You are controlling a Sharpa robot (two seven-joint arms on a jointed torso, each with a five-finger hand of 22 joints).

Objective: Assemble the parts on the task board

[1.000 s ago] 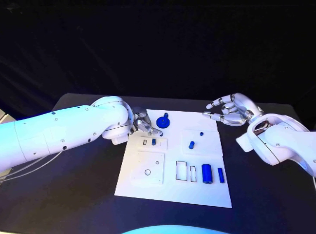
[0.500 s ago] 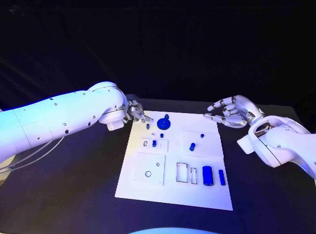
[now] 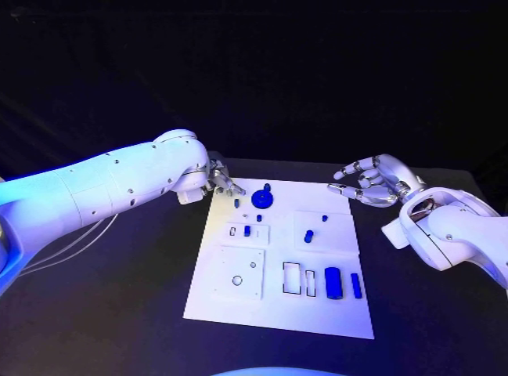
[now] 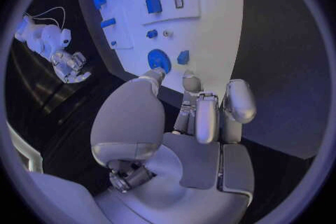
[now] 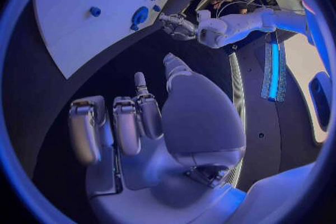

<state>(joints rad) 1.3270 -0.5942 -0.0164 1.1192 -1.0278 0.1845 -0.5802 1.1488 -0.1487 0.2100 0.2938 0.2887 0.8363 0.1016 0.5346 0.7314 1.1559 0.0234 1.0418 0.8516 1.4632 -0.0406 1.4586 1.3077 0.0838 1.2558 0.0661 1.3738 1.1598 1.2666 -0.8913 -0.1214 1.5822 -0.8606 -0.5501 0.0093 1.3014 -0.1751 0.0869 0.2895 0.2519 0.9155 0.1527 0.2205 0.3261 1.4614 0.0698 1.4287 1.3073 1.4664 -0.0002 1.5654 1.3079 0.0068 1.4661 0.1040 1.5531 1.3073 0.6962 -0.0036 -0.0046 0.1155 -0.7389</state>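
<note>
Left hand over the task board (image 3: pixel 279 313), just inside its far-left corner, right hand off the board beside its far-right corner, both empty, fingers loosely apart.

Left arm (image 3: pixel 107 188): white glossy shell, rounded segments, small dark screw holes dotted along it
Left arm cable (image 3: pixel 67 243): thin pale cables hang below the forearm
Left hand (image 3: pixel 223 182): silver metal, many-fingered, dark gaps between links
Right arm (image 3: pixel 462 235): white smooth casing, bulbous wrist housing, a few dark screw dots
Right hand (image 3: pixel 366 182): silver, segmented fingers with rounded pale pads
Palms (image 4: pixel 199 159): flat grey plates, seams between panels
</note>
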